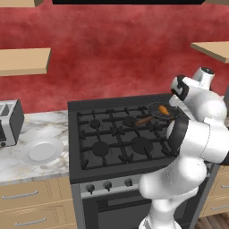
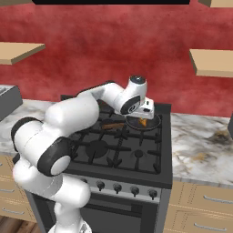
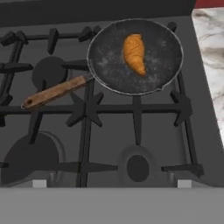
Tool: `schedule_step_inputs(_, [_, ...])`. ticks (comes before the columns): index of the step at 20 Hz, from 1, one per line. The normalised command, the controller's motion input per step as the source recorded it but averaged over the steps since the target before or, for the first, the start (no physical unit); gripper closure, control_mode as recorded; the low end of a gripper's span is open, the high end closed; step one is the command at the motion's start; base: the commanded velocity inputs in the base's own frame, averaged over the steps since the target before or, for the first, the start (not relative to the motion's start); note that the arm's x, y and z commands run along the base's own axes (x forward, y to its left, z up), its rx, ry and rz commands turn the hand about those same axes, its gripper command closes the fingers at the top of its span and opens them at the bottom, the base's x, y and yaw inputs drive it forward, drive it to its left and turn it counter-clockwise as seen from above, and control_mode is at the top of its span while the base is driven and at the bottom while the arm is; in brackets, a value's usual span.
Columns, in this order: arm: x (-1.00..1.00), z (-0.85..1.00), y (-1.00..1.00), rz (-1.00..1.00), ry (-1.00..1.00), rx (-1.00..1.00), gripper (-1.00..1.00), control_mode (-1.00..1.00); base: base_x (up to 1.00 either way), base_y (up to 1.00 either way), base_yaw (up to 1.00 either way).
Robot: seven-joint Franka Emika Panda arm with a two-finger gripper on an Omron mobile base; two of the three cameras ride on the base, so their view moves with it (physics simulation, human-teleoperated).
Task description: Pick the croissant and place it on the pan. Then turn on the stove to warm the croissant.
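The orange-brown croissant (image 3: 134,54) lies inside the small dark pan (image 3: 109,65), which rests on the back right burner of the black stove (image 3: 109,131). The pan's wooden handle (image 3: 54,92) points left and toward the front. My gripper (image 3: 111,183) hovers above the stove just in front of the pan, open and holding nothing, its fingertips (image 3: 39,183) set wide apart. From the right base view the gripper (image 2: 144,117) hangs right over the pan (image 2: 143,123) and croissant (image 2: 143,122). In the left base view the croissant (image 1: 163,110) sits in the pan (image 1: 157,112).
A row of dark knobs (image 2: 117,187) runs along the stove's silver front. A white plate (image 1: 42,150) and a silver toaster (image 1: 9,121) stand on the marble counter (image 1: 44,129) to the left. Wooden shelves (image 2: 211,61) hang on the red wall.
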Motion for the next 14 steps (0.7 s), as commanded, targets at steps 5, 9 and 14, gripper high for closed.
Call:
schedule_step_inputs(5, [-0.74,0.10,0.01,0.06,-0.15,0.00,-1.00,-1.00,0.00,0.00,0.00])
schedule_step_inputs(9, [-0.72,0.02,0.00,0.06,-0.15,0.00,-1.00,-1.00,0.00,0.00,0.00])
schedule_step_inputs(14, [-0.69,0.00,0.02,0.08,-0.15,-0.01,-1.00,-1.00,0.00,0.00,0.00])
